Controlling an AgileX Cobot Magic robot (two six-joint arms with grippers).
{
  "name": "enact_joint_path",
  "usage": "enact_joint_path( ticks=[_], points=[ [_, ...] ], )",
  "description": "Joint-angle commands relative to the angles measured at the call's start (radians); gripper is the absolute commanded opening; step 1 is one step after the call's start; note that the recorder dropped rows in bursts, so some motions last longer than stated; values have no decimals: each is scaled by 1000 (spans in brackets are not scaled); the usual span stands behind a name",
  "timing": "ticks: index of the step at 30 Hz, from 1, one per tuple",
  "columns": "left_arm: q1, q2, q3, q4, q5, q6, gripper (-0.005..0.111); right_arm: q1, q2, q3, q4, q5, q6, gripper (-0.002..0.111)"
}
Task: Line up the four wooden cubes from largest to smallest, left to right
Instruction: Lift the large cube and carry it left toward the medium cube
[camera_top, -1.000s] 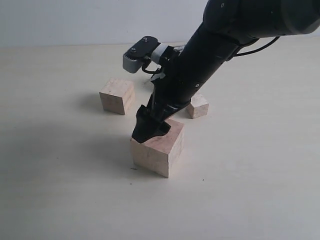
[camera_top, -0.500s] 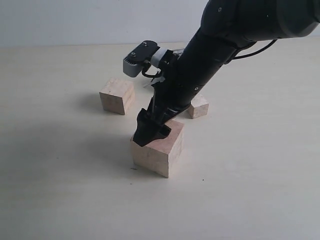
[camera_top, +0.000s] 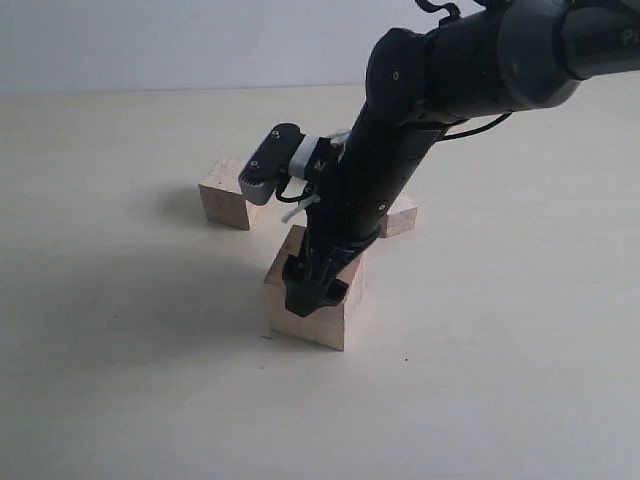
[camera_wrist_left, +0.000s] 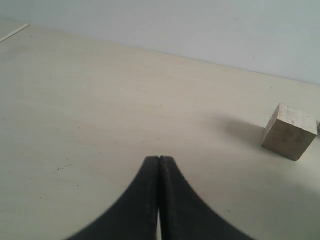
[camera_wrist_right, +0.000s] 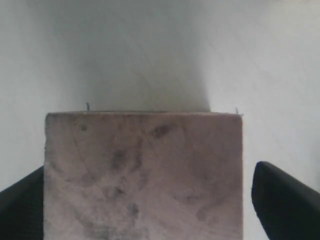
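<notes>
The largest wooden cube (camera_top: 322, 318) stands near the table's middle, and its mottled top (camera_wrist_right: 145, 170) fills the right wrist view. My right gripper (camera_top: 316, 288) is down over it, open. One finger (camera_wrist_right: 22, 197) lies against one side of the cube. The other finger (camera_wrist_right: 282, 200) stands a little off the opposite side. A mid-sized cube (camera_top: 228, 193) sits behind and to the left. A small cube (camera_top: 402, 214) peeks out behind the right arm. The fourth cube is hidden. My left gripper (camera_wrist_left: 159, 159) is shut and empty over bare table, with one cube (camera_wrist_left: 290, 132) some way off.
The pale table (camera_top: 120, 380) stretches all around the cubes. A white wall (camera_top: 150, 40) rises behind its far edge. The black right arm (camera_top: 450, 70) reaches in from the upper right and covers the space between the cubes.
My right gripper has turned and dropped from the largest cube's near-left top edge to straddle it. The cube has rotated slightly. The wrist camera housing has swung down and left.
</notes>
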Motion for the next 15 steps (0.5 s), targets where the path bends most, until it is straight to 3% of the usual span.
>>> enact_joint_path(
  ticks=[1, 6, 9, 12, 15],
  points=[
    [-3, -5, 2, 2, -5, -1, 0, 2, 13, 2, -30, -24, 33, 93],
    [-3, -5, 2, 2, -5, -1, 0, 2, 31, 2, -30, -24, 44, 93],
    [-3, -5, 2, 2, -5, -1, 0, 2, 31, 2, -27, -14, 46, 86],
    [-3, -5, 2, 2, -5, -1, 0, 2, 29, 2, -26, 7, 46, 64],
    [-3, -5, 2, 2, -5, -1, 0, 2, 17, 2, -26, 23, 46, 28]
  ],
)
